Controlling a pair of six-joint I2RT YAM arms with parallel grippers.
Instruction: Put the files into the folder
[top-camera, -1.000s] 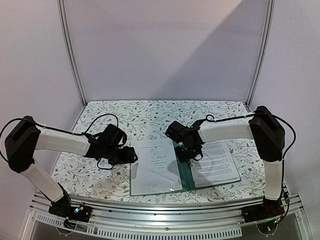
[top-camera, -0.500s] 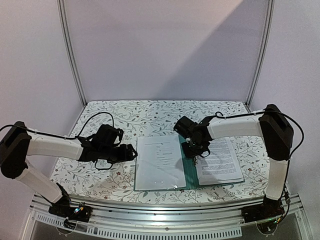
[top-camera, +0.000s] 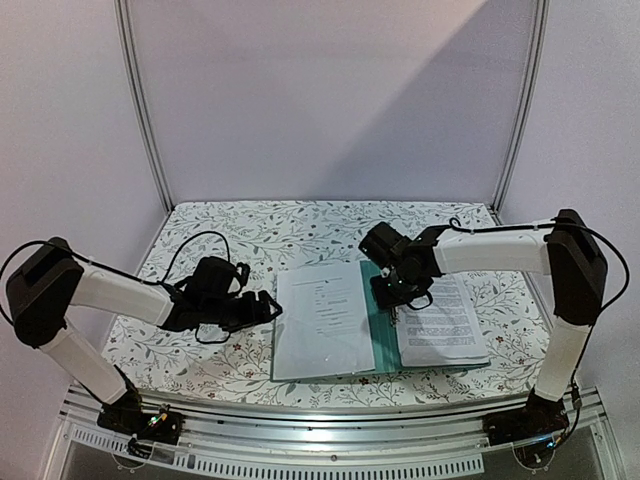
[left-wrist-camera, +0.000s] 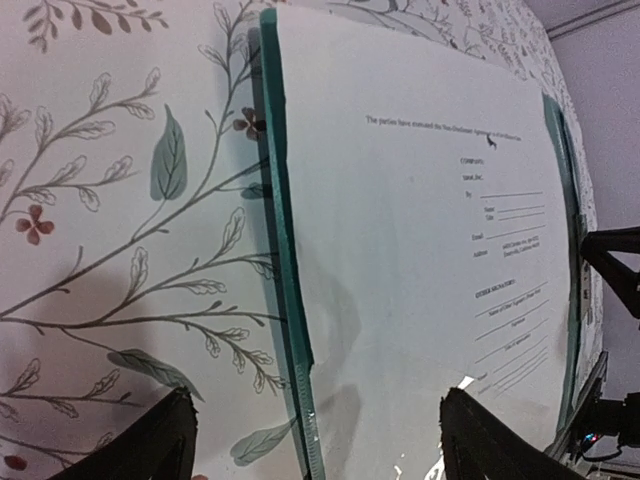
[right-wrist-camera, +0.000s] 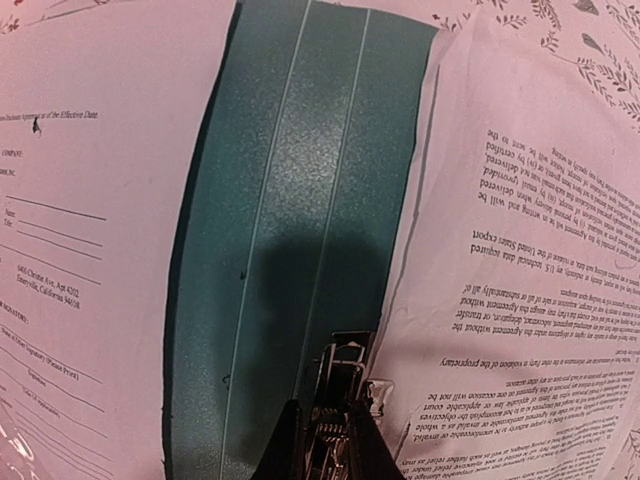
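risk: the left gripper, jaws wide astride the left edge of the folder, may nudge the cover and slide the loose files; farther in, the silver clip could slip from the narrow pinch of the right gripper. the folder lies open, face up, mid-table, long axis left-to-right.

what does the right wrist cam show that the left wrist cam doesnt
Only the right wrist view: the densely printed sheet to the right of the spine. Only the left wrist view: the folder's outer left edge and the left gripper, open wide. Both: the folder's teal spine, the right gripper closed on the silver clip, the signature-line sheet lying on the folder's left half, and some floral tablecloth.
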